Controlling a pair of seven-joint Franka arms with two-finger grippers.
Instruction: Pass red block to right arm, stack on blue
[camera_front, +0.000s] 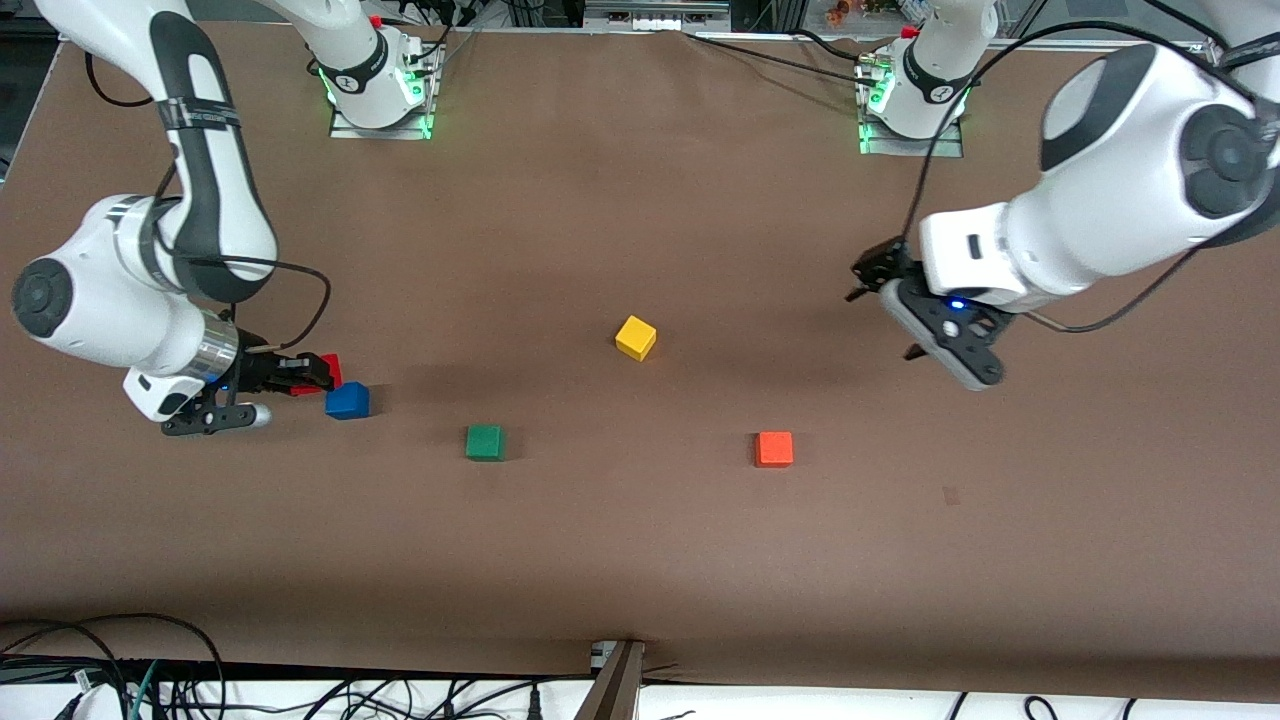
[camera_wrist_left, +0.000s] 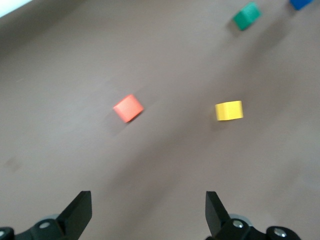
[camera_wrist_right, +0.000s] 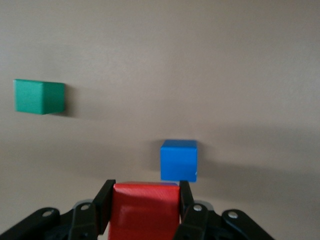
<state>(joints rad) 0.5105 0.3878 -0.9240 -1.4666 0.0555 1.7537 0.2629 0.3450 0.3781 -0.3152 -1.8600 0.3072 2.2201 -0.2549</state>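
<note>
The small bright red cube (camera_wrist_right: 145, 210) is being clamped by the right gripper (camera_front: 318, 377) just beside the small plain blue cube (camera_front: 347, 401). The left gripper (camera_front: 880, 312) is being held with its 2 fingers apart over the brown table (camera_front: 640, 560).

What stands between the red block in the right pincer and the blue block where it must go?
Nothing visible. The right pincer is shut on the red block, beside the blue block, whose top is bare. The green cube sits well aside. The left pincer waits open.
</note>
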